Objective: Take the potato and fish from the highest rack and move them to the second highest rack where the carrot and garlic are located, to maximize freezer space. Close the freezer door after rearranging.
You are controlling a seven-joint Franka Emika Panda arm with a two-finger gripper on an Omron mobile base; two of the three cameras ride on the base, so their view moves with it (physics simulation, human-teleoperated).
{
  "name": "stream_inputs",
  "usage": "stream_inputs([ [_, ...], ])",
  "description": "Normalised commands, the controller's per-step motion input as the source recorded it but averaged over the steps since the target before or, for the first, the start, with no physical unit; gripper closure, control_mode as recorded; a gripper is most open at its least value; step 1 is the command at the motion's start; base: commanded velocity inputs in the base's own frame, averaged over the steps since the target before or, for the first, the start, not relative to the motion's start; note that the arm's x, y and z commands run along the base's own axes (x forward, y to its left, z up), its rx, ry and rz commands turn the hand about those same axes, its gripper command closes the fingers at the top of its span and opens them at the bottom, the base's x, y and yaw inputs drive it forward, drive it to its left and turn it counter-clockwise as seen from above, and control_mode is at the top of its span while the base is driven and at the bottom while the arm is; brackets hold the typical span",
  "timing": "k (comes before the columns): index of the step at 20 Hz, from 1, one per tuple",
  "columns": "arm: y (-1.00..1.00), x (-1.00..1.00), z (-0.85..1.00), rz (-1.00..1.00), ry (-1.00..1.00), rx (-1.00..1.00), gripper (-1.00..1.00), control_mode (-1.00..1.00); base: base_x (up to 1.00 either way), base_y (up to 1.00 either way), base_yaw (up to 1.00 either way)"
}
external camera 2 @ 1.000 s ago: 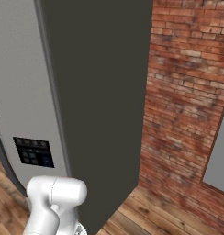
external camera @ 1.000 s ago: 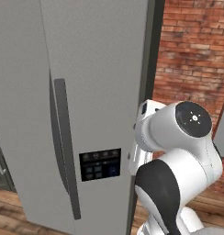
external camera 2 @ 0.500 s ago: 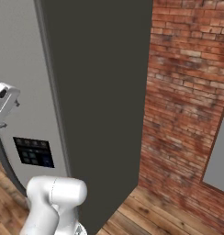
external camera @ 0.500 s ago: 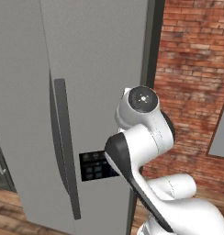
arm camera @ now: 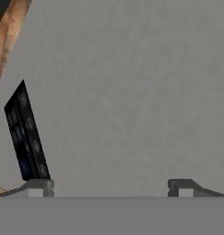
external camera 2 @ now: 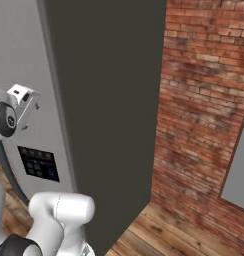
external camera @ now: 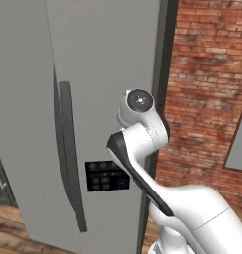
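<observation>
The freezer door (external camera: 100, 89) is a tall flat grey panel that stands straight up, and it is still partly open. It has one long dark handle (external camera: 68, 149) that runs up and down along its left edge. Just left of it is one more grey door (external camera: 19, 99) of the same kind, so there are two doors side by side. One small black panel (external camera: 107, 175) with buttons sits low on the freezer door. The gripper (arm camera: 109, 186) faces the flat grey door, with the black panel off to one side. Its two fingertips (arm camera: 40, 186) stand far apart and hold nothing. A red brick wall (external camera: 212, 84) stands to the right, above a wooden floor (external camera 2: 169, 235).
</observation>
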Motion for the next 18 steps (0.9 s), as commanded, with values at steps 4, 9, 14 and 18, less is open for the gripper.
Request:
stream_inputs([
  [4,0.00,0.94,-0.29,-0.03,0.00,0.00,-1.00,-1.00,0.00,0.00,0.00],
  [9,0.00,0.87,-0.30,-0.09,0.00,0.00,-1.00,-1.00,0.00,0.00,0.00],
  [14,0.00,0.33,-0.21,-0.17,-0.03,-0.02,-1.00,-1.00,0.00,0.00,0.00],
  [18,0.00,-0.02,-0.09,-0.21,-0.01,0.00,-1.00,-1.00,0.00,0.00,0.00],
])
